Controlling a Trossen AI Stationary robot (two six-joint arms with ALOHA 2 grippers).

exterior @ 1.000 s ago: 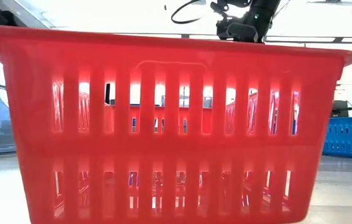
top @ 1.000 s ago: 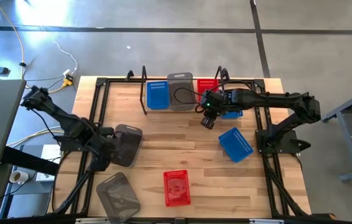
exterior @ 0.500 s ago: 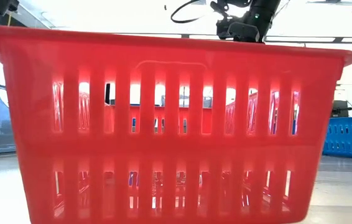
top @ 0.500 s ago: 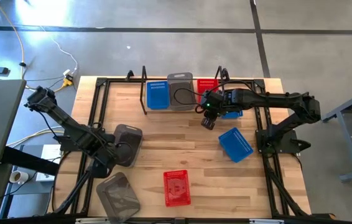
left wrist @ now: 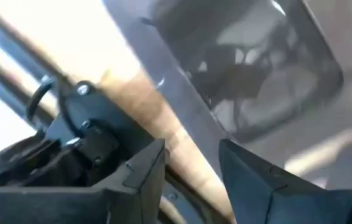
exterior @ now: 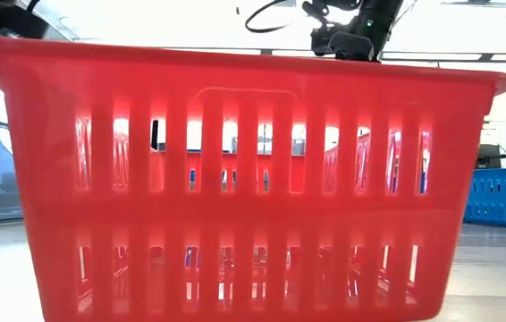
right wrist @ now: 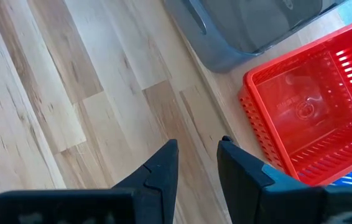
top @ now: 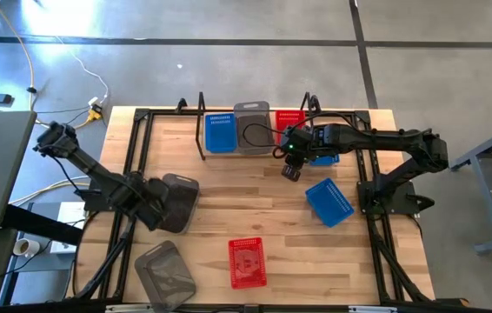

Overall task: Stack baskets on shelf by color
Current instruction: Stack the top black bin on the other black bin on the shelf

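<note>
Left gripper (top: 155, 211) sits at the left-centre of the high view, above the table beside a grey basket (top: 179, 202); in its wrist view the two fingers stand apart with the grey rim beyond them, so I judge it is about to take this basket, but it has no hold on it yet. Right gripper (top: 291, 168) hangs just below the shelf (top: 201, 130) in the upper centre, its fingers a small way apart and holding nothing; its wrist view shows only bare wood between them. On the shelf there are now a blue basket (top: 220, 132), a second grey basket (top: 252, 127) and a red basket (top: 290, 118), side by side, so each colour seems to have its place started. A little more blue shows behind the right arm, but I cannot say what it is. Not yet stacked are a loose blue basket (top: 329, 201) at the centre right, a loose red basket (top: 247, 262) at the lower centre, and a third grey basket (top: 164, 270) at the lower left. In my judgement the task is less than half done.
</note>
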